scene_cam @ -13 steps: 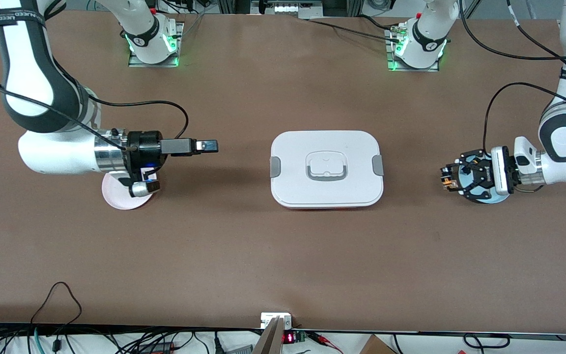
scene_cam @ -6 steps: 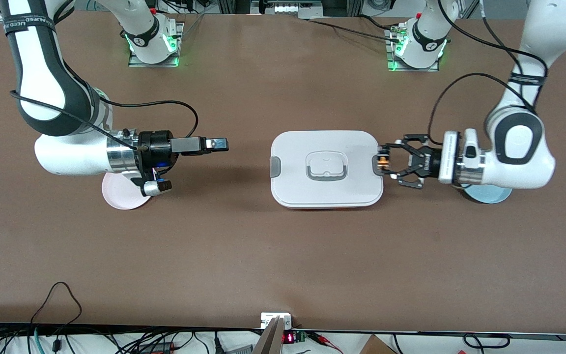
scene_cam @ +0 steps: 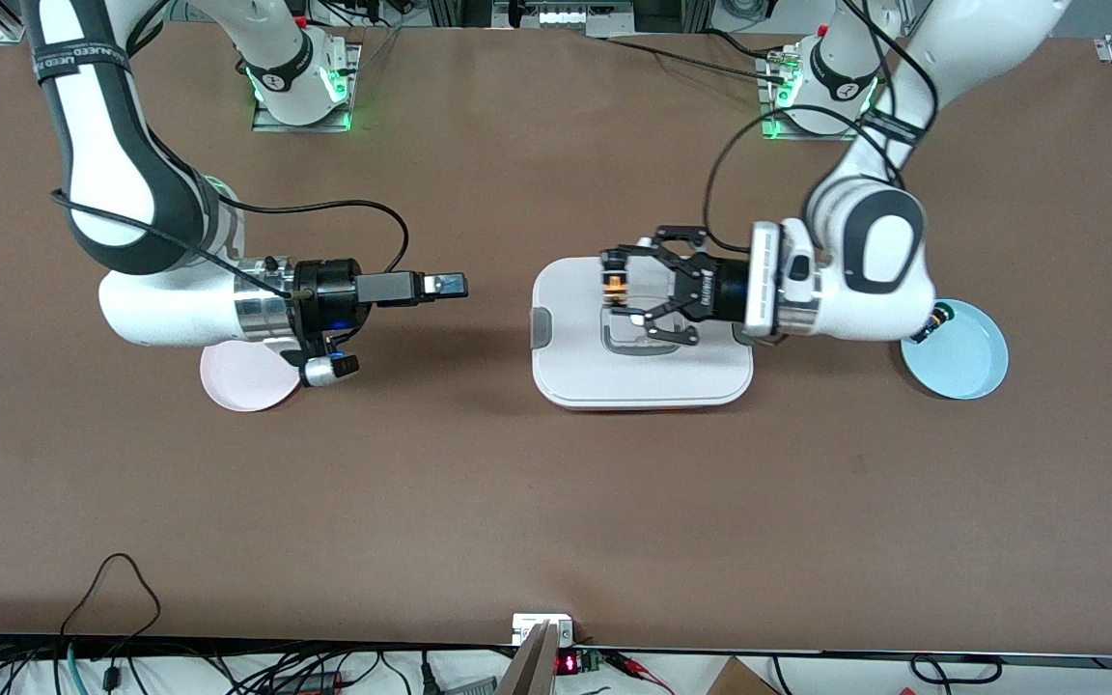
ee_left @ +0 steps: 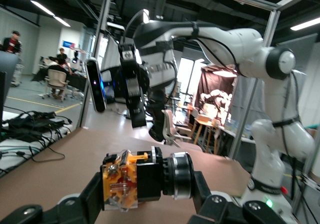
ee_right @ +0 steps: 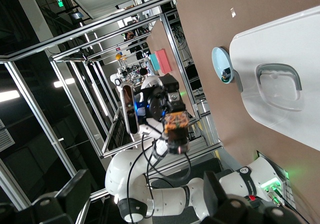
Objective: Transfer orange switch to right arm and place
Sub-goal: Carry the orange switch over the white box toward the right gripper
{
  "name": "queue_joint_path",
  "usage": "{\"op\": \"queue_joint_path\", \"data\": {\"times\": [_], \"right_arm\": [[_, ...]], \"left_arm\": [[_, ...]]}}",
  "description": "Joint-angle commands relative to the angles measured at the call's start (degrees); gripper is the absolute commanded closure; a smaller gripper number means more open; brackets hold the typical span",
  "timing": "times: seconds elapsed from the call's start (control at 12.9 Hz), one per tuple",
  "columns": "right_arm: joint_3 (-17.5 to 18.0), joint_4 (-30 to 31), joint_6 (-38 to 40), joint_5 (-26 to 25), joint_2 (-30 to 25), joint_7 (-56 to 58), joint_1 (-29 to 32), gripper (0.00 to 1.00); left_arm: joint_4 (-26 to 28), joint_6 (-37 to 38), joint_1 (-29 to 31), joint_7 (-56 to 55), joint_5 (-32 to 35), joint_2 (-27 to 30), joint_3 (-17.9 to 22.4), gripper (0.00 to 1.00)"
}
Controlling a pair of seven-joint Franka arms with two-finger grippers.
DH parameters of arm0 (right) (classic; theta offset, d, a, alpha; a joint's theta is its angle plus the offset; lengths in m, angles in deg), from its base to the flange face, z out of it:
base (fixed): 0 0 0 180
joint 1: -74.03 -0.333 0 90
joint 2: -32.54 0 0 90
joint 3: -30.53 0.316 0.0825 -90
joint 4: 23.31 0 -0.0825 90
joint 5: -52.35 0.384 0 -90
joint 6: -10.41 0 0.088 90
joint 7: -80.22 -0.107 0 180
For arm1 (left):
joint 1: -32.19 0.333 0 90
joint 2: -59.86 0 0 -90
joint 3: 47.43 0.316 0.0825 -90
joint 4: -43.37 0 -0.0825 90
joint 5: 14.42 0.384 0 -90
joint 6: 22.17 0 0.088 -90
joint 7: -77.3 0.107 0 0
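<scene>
We hold the orange switch (scene_cam: 616,283) pinched in our left end effector (scene_cam: 620,286), up in the air over the white lidded box (scene_cam: 566,376), presenting it sideways for the handover. Our right end effector (scene_cam: 448,285) waits with fingers spread wide above the table (scene_cam: 517,502), aimed toward the switch.

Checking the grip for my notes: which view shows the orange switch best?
The left wrist view: the orange switch fills the foreground, clamped in the left end effector. The front view shows it tiny over the white box; the right wrist view shows it small and distant.
</scene>
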Motion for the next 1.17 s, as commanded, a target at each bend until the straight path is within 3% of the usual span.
{"op": "queue_joint_path", "data": {"times": [0.0,0.7,1.09], "right_arm": [[-0.3,-0.1,-0.9,1.7,0.5,1.1,-1.3,0.0],[-0.3,0.2,-1.3,5.1,2.2,0.0,-3.6,0.0],[-0.3,0.6,-1.0,5.7,2.6,-1.8,-3.5,0.0]], "left_arm": [[-3.4,-7.4,-4.1,-5.2,-2.9,0.6,-1.7,1.0],[-7.8,-18.3,-9.3,-14.0,-3.0,-0.2,-3.6,1.0],[-8.3,-20.0,-9.5,-15.3,-3.0,-0.2,-4.6,1.0]]}}
